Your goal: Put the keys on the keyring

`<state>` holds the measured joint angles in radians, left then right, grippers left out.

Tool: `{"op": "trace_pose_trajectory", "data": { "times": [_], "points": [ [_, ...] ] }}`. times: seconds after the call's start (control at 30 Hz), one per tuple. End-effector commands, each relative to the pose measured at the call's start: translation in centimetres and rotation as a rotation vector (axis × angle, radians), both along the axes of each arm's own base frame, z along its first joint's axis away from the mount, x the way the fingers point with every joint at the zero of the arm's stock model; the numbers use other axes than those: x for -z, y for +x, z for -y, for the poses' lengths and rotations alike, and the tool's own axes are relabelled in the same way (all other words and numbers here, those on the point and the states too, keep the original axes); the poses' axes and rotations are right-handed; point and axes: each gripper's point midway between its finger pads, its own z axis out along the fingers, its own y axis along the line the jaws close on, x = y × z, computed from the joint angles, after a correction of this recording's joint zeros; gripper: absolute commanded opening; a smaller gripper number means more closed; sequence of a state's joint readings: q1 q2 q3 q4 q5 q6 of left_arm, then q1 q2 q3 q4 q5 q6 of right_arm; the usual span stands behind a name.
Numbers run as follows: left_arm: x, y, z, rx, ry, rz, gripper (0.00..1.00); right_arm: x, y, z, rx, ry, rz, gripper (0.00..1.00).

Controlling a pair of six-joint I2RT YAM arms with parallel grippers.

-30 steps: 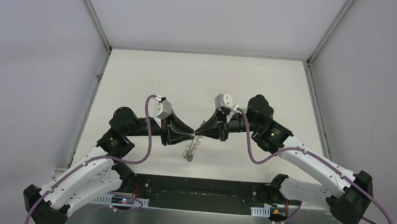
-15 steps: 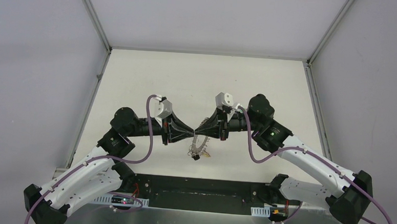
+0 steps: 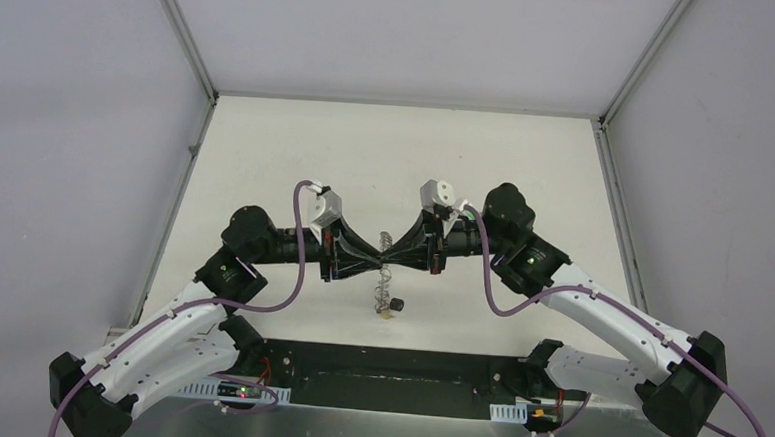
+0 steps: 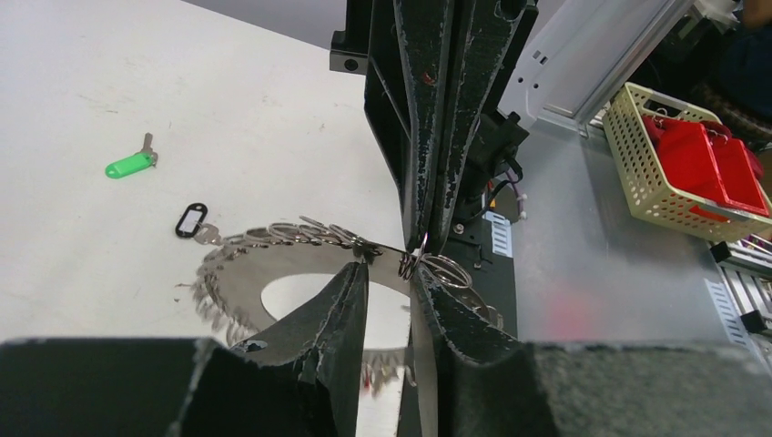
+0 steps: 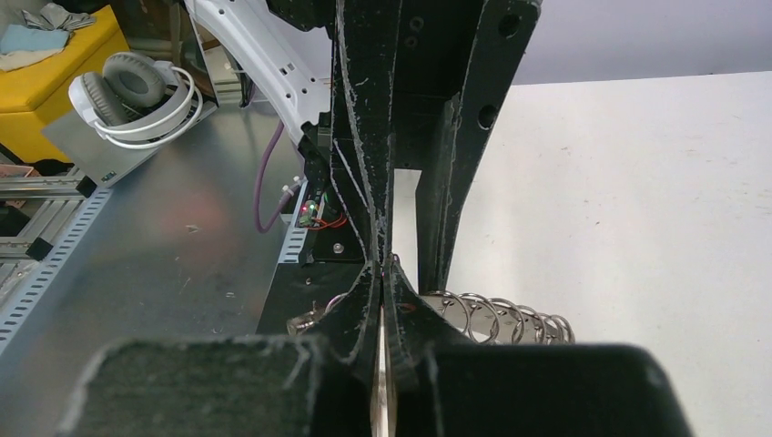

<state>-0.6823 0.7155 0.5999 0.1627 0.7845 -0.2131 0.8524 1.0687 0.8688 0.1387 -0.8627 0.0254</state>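
Task under way, neither key visibly threaded. The large flat grey keyring [image 4: 232, 273], edged with small silver loops, hangs above the white desk [image 4: 91, 73] between the two arms. The right tool [image 5: 382, 282] is pinched onto its rim. The left tool [image 4: 387, 273] is narrow about a loop (a firm clamp cannot be told). The green-tagged silver key [image 4: 127, 165] lies loose on the desk, well apart. The black-tagged silver key [image 4: 191, 220] sits at the keyring's edge, and whether it is attached is unclear.

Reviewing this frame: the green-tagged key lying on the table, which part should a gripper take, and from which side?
Grip the green-tagged key by its plastic tag, fingers across the narrow width, coming straight down. It lies flat on the table, apart from the keyring; the tag looks thicker than the small metal blade.
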Motion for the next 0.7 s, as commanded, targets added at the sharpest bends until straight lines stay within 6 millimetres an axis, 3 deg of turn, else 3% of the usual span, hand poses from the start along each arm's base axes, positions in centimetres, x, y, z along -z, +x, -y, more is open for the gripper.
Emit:
{"op": "trace_pose_trajectory", "data": {
  "times": [0.0, 0.3, 0.5, 0.67],
  "points": [
    [-3.35, -0.17, 0.18, -0.001, -0.069, 0.056, 0.26, -1.74, -0.51, -0.17, -0.041, 0.072, 0.052, 0.0],
    [-3.66, -0.21, 0.41, 0.008, -0.072, 0.039, 0.24, -1.49, -0.46, -0.21, -0.04, 0.067, 0.045, 0.0],
    [-3.4, -0.13, 0.6, 0.013, -0.064, 0.034, 0.02, -1.5, -0.51, -0.21, -0.042, 0.067, 0.044, 0.0],
    [-3.49, -0.06, 0.57, 0.008, -0.064, 0.036, 0.0, -1.11, -0.46, -0.17, -0.036, 0.057, 0.036, 0.0]
  ]
}}
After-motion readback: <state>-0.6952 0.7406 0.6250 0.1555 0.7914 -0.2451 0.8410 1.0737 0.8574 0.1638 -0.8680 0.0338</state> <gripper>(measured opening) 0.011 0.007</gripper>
